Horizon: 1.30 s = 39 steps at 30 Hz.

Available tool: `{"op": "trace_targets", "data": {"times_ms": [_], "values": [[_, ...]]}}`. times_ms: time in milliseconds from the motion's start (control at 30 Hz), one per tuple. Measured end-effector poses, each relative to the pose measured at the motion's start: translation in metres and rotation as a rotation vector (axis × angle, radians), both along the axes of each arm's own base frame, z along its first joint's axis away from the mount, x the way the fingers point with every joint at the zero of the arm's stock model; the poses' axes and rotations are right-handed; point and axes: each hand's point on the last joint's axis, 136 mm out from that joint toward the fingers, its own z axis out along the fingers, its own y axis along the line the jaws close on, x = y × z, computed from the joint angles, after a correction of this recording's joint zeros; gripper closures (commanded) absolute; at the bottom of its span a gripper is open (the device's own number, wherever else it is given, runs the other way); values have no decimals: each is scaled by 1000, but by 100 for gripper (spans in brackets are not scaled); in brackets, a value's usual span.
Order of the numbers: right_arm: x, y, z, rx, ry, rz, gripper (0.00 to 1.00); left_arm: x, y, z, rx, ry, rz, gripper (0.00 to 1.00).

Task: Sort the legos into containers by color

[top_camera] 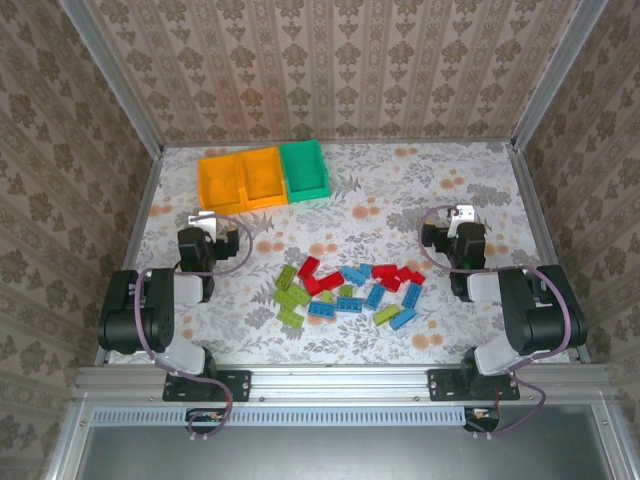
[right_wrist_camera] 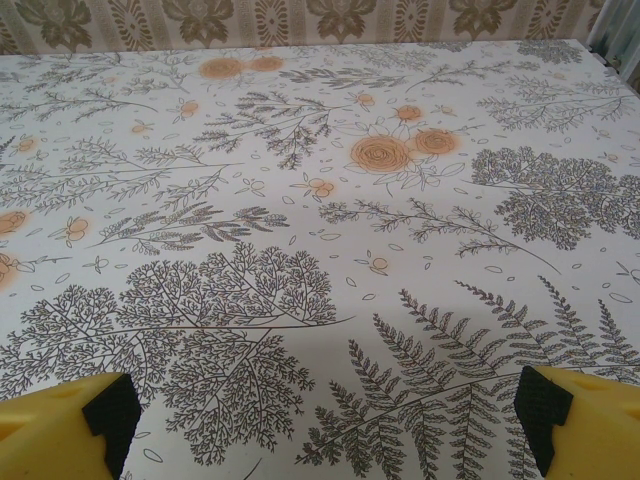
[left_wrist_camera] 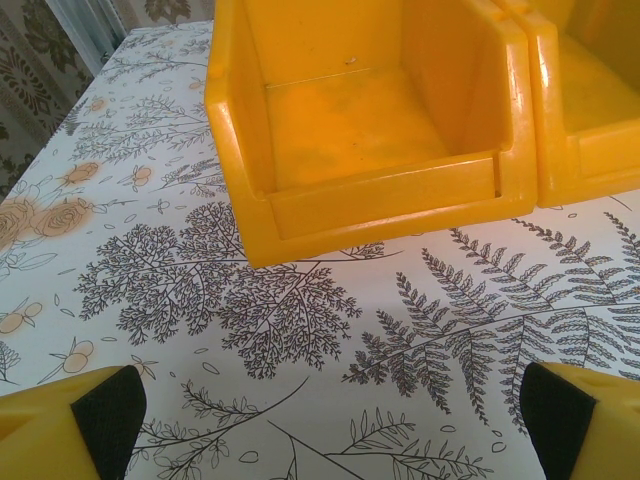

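The legos [top_camera: 350, 290] lie in a loose pile between the two arms, well apart from all fingers. The bins [top_camera: 262, 175] stand in a row at the far left. The left gripper [left_wrist_camera: 320, 420], spread wide and empty, faces an orange bin [left_wrist_camera: 370, 130]. The right gripper [right_wrist_camera: 320, 420] is spread wide too, above the table [right_wrist_camera: 320, 200].
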Motion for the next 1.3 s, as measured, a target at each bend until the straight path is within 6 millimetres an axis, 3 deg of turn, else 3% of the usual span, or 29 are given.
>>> {"op": "trace_targets", "data": {"times_ms": [133,267,333,433,567,733,1067,1300], "values": [[0,0,4,0,40,0,1,9,2,11,3,65,21,0],[12,2,45,38,58,-8,3,38,10,78,-41,47,113,0],[16,5,69,73,49,-4,6,41,13,109,-72,7,151,0],[11,12,80,135,77,2,9,33,17,127,-120,-4,205,0],[-9,23,55,232,201,5,12,38,14,117,-170,101,242,0],[-32,37,28,328,325,11,14,72,-5,103,-246,223,201,0],[-63,62,30,388,401,33,15,104,-61,58,-315,398,104,3],[-89,69,11,402,528,-2,16,115,-80,30,-315,487,96,13]]}}
